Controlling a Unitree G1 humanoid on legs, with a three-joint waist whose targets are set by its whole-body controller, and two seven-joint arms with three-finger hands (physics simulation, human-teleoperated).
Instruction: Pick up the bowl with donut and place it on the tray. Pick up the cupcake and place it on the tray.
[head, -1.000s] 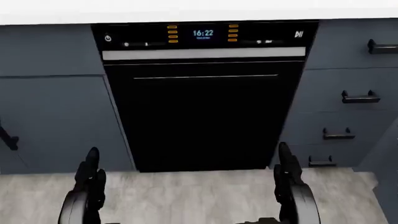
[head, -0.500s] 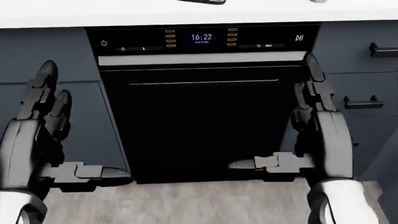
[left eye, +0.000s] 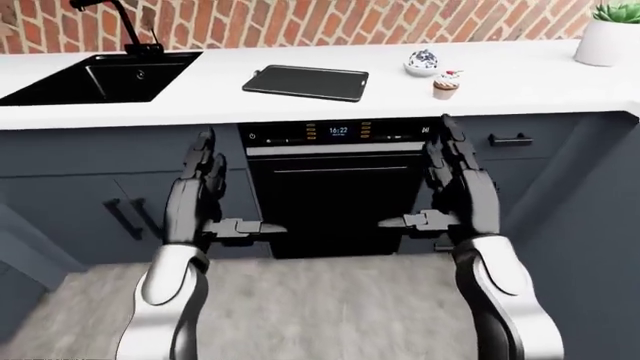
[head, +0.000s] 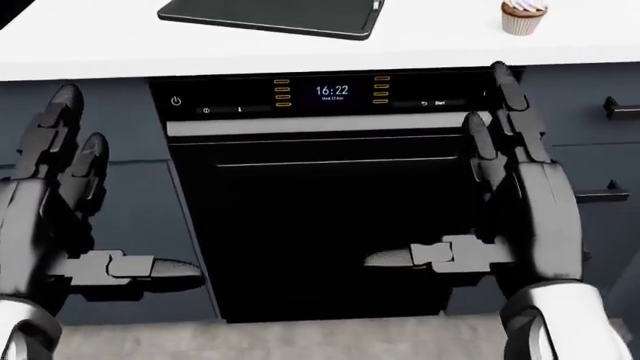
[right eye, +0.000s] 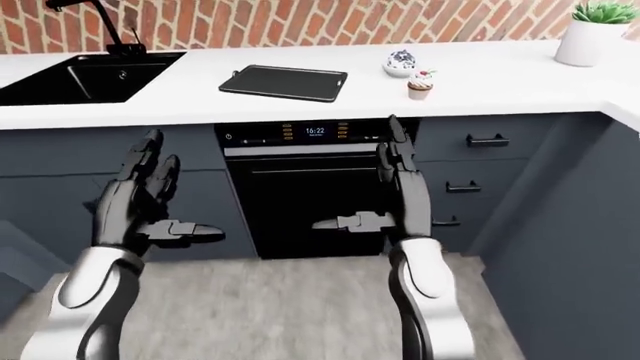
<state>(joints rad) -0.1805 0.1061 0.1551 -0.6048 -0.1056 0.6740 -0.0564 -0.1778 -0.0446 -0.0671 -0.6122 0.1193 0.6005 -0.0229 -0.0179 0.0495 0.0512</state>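
Note:
A dark flat tray lies on the white counter above the oven. A small white bowl with a donut stands to the right of the tray, and a cupcake stands just below the bowl in the left-eye view. The head view shows the tray and the cupcake at its top edge. My left hand and right hand are both open and empty. They are held upright in front of the oven door, below counter height, with thumbs pointing inward.
A black oven with a lit clock sits under the counter. A black sink with a faucet is at the left. A potted plant stands at the far right. Drawer handles are right of the oven. A brick wall is behind.
The head view has tilted up, so the counter edge, tray and cupcake now show at its top. Both hands rose from the bottom edge and stand open beside the oven.

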